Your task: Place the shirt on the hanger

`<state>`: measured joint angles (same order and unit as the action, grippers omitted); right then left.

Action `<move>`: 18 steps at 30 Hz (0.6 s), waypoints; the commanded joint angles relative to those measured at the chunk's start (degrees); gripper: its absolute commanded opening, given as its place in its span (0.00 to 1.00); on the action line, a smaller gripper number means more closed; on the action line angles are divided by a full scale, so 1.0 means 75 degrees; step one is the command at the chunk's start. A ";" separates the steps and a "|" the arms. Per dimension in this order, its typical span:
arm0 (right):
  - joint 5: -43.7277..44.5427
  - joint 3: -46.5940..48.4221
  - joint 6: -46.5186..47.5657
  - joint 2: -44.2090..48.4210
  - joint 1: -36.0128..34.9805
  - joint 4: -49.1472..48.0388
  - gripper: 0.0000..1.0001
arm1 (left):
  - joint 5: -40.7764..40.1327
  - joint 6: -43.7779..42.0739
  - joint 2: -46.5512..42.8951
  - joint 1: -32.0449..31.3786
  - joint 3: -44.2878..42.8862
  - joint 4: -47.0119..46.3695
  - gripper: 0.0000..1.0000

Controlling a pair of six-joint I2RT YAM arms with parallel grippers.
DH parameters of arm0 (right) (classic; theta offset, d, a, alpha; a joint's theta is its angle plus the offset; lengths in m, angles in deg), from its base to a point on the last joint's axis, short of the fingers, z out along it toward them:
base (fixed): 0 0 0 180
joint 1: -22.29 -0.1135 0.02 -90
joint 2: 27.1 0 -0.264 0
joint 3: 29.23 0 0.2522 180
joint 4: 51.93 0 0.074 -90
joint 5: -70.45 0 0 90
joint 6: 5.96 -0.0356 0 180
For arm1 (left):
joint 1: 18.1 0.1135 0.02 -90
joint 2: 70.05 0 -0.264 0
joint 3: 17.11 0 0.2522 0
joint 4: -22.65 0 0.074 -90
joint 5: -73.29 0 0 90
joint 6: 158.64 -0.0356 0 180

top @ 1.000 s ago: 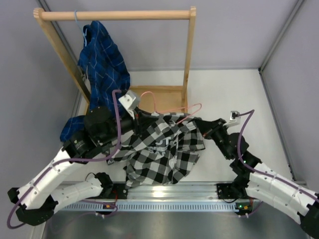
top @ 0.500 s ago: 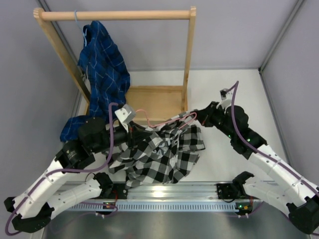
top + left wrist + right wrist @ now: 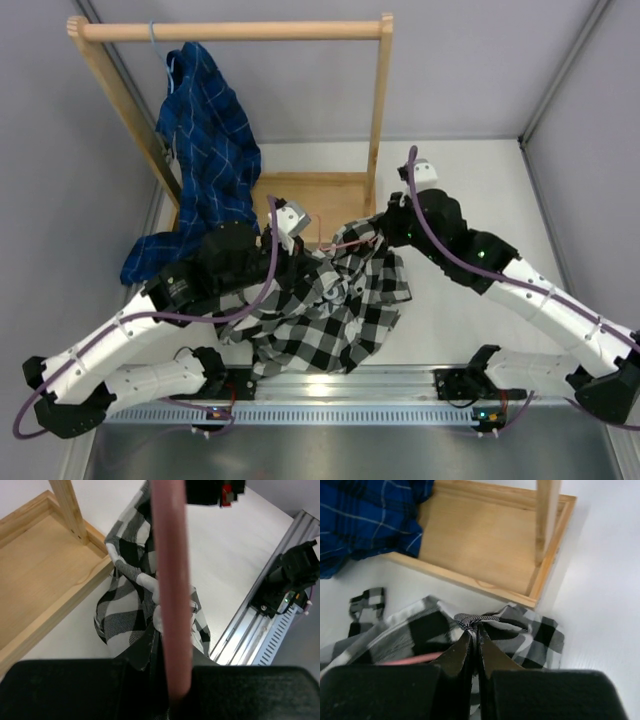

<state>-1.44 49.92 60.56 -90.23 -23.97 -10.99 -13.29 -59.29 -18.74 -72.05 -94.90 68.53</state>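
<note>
The black-and-white checked shirt [image 3: 335, 315] lies crumpled on the white table in front of the arms, its far edge raised. My right gripper [image 3: 380, 232] is shut on a bunched fold of that edge [image 3: 476, 622], close to the rack's wooden base. The pink wire hanger [image 3: 170, 575] runs up the middle of the left wrist view. My left gripper [image 3: 303, 255] is shut on its lower end, and the shirt [image 3: 125, 605] hangs just beyond it. A short stretch of the hanger [image 3: 345, 243] shows between the two grippers; the rest is under fabric.
A wooden clothes rack [image 3: 230, 30] stands at the back with a flat wooden base [image 3: 310, 195]. A blue plaid shirt [image 3: 205, 130] hangs from its rail and spills onto the table at the left. A metal rail [image 3: 330, 395] runs along the near edge.
The right gripper moved away from the arm bases toward the rack. The right gripper carried the shirt's edge back and left. The left gripper moved down with the hanger.
</note>
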 commanded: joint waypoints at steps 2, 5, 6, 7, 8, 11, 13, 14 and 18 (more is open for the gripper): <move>-0.0865 -0.0384 -0.0195 0.0855 -0.0393 -0.1007 0.00 | -0.2415 0.0859 0.0050 -0.0189 -0.0545 -0.0693 0.00; -0.1546 -0.1707 -0.1143 0.1815 -0.0628 -0.2588 0.00 | -0.3616 0.1203 -0.0009 -0.0177 -0.0428 -0.1594 0.00; -0.1861 -0.2441 -0.1378 0.2006 -0.0675 -0.3022 0.00 | -0.3701 0.1203 0.0002 -0.0189 -0.0404 -0.1854 0.00; -0.1956 -0.2785 -0.1902 0.2170 -0.0745 -0.3861 0.00 | -0.3725 0.1145 0.0049 -0.0166 -0.0381 -0.2124 0.00; -0.2039 -0.3113 -0.2128 0.2346 -0.0792 -0.4288 0.00 | -0.3447 0.1098 0.0142 -0.0108 -0.0346 -0.2764 0.00; -0.2367 -0.4087 -0.2633 0.2360 -0.0875 -0.5646 0.00 | -0.2149 0.1401 0.0237 0.0371 0.0040 -0.3927 0.00; -0.2333 -0.4428 -0.2634 0.2336 -0.0887 -0.6001 0.03 | -0.0554 0.1694 0.0377 0.0560 0.0193 -0.5064 0.00; -0.2205 -0.4533 -0.2634 0.2463 -0.0887 -0.6119 0.06 | -0.0074 0.1719 0.0401 0.0584 0.0379 -0.5404 0.00; -0.1397 -0.5201 -0.2646 0.3307 -0.0852 -0.5784 0.12 | 0.0505 0.1684 0.0039 0.0643 0.1317 -0.6812 0.00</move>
<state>-12.83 12.70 42.66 -69.92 -29.26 -49.37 -15.98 -48.76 -15.99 -67.96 -88.06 39.17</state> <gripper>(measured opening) 0.101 0.115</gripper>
